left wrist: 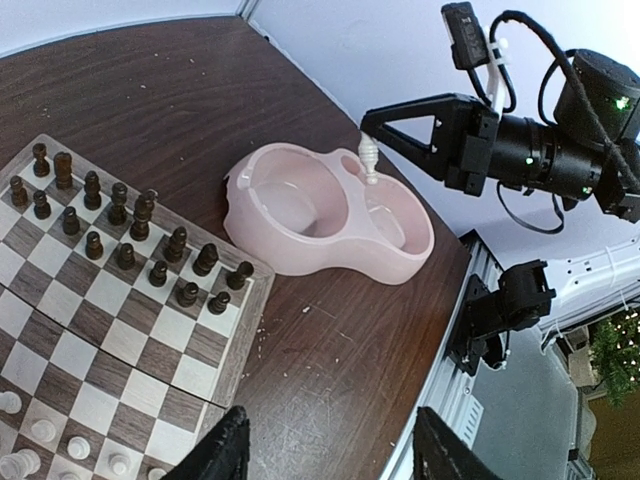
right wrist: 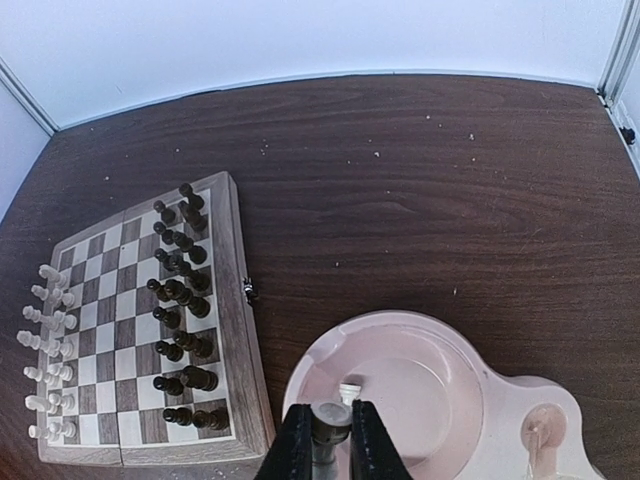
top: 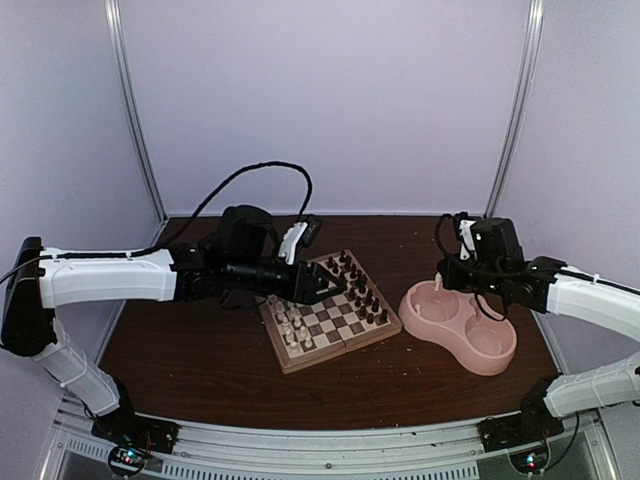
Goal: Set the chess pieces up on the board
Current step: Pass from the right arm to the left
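Observation:
The board lies mid-table, with cream-white chess pieces along its near-left side and dark pieces along its far-right side. My right gripper is shut on a cream-white piece and holds it above the left hollow of the pink double bowl. The held piece also shows in the left wrist view. A small white shape lies just past the fingertips; I cannot tell if it is a separate piece. My left gripper hovers open and empty over the board's right edge.
The pink double bowl stands right of the board. The dark wooden table runs to a metal rail at the near edge. White booth walls and two upright poles close the back. A black cable loops above the left arm.

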Robot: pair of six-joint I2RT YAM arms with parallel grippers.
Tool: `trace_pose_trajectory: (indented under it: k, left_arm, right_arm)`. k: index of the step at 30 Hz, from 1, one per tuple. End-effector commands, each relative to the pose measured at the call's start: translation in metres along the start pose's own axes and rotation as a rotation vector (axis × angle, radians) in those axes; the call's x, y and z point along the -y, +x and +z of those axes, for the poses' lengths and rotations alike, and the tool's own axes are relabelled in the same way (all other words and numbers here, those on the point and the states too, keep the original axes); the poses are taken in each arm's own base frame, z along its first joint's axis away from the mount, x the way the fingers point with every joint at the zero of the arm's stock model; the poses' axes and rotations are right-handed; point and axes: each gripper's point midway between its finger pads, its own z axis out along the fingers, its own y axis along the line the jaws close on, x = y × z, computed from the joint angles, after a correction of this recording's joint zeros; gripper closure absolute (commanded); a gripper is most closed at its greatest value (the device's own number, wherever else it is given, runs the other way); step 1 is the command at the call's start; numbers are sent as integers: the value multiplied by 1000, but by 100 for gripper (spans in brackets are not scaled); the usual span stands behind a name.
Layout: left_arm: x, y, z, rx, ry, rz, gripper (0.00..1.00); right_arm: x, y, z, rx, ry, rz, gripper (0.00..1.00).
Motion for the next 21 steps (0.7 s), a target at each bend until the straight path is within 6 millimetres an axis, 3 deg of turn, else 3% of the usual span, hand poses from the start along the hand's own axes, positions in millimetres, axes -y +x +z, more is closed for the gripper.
trace_pose_trajectory:
  k: [1, 5, 8, 15, 21]
  left_arm:
    - [11, -10, 10, 11, 12, 64, 44]
    - [12, -7, 17, -6, -12, 99, 44]
    - [14, -6, 26, -8, -11, 106, 43]
    - [21, -5, 50, 13, 46, 55, 43]
    - [26, -6, 58, 18, 86, 27, 43]
  right_arm:
    - [-2, -2, 3, -11, -3, 36, 91]
    - [-64, -7, -2, -52, -332, 61, 91]
    - [-97, -11, -8, -64, -502, 98, 92]
    - [-151, -13, -27, -23, -669, 70, 92]
    - [-179, -6, -42, 23, -744, 42, 92]
